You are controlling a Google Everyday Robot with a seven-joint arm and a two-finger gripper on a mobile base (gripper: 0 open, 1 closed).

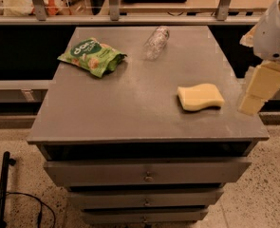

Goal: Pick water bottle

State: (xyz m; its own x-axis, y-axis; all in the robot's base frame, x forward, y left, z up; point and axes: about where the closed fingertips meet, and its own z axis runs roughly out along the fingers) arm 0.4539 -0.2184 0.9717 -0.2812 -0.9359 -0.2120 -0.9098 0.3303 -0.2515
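Clear, crinkled water bottle [157, 42] lying on its side — gripper [256, 96] far right, state unclear

Water bottle [157, 42]: clear, lying on its side near the far edge of the grey cabinet top [130, 113].
Snack bag [92, 56]: green, lying flat at the far left, apart from the bottle.
Sponge [200, 97]: yellow, near the right edge, well apart from the bottle.
Gripper [253, 101]: at the right of the view, over the cabinet's right edge, just beside the sponge.
Drawers [148, 172]: stacked below the top, closed.
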